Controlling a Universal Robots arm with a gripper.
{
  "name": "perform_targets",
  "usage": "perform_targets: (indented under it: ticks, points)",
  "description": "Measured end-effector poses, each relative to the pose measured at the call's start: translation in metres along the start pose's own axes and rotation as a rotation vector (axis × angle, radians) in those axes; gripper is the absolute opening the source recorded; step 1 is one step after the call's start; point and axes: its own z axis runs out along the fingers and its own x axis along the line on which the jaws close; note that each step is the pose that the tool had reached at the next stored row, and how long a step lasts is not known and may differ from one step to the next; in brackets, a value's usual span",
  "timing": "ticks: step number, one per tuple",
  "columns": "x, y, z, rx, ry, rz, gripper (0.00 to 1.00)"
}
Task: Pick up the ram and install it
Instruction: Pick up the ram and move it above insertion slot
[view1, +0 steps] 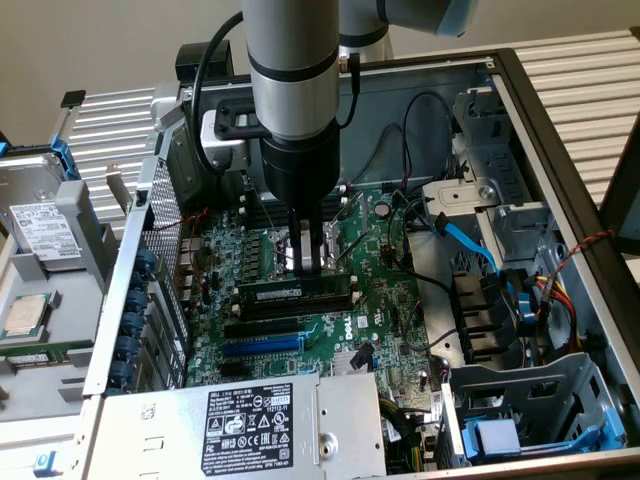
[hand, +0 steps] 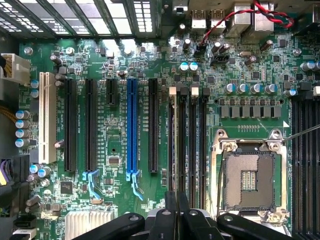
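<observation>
Exterior view: black pincer (view1: 310, 264), fingers closed and empty, poised just above the long green white-labelled ram stick (view1: 292, 292), already standing in a black slot (view1: 330, 301) mid-way across the green motherboard (view1: 345, 322), pickup apparently done, final seating unconfirmed.

The gripper (view1: 310, 268) hides part of the ram (view1: 270, 291).
</observation>
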Motion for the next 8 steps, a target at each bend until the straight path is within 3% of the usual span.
perform_targets:
  ticks: [8]
  points:
    - [0.0005,0.0001,0.0004,0.0003,0.0001,0.000,0.12]
